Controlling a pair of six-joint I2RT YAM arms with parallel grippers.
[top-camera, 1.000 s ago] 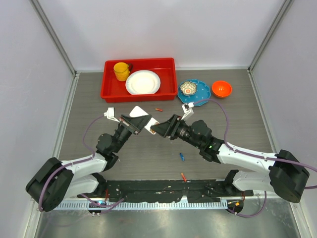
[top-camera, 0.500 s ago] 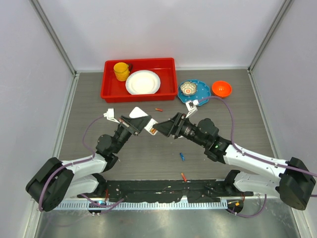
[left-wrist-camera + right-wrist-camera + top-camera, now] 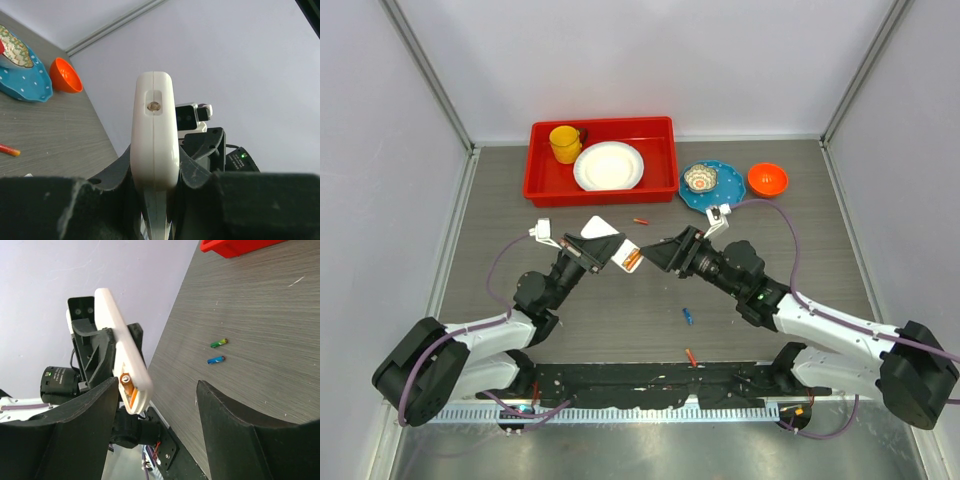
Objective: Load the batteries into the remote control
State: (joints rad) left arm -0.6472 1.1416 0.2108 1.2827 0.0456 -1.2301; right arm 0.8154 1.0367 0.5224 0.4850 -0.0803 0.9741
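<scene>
My left gripper [image 3: 597, 250] is shut on the white remote control [image 3: 604, 231] and holds it tilted above the table. In the left wrist view the remote [image 3: 154, 125] stands edge-on between the jaws. An orange battery [image 3: 128, 384] sits in the open compartment at the remote's lower end [image 3: 632, 261]. My right gripper [image 3: 662, 254] stands open just right of that end, its jaws empty [image 3: 157, 390]. Loose batteries lie on the table: a blue one [image 3: 688, 316], a red one [image 3: 691, 356] near the front and another red one [image 3: 640, 220] further back. A green battery [image 3: 219, 343] lies beside the blue one [image 3: 216, 359].
A red tray [image 3: 545, 186] at the back holds a yellow mug [image 3: 564, 143] and a white plate [image 3: 609, 166]. To its right a blue plate [image 3: 725, 191] carries a small bowl [image 3: 701, 179], next to an orange bowl [image 3: 767, 179]. Grey walls close both sides.
My right gripper has drawn back to the right, off the remote's lower end, and the orange battery now shows there. The left arm and remote have not moved.
</scene>
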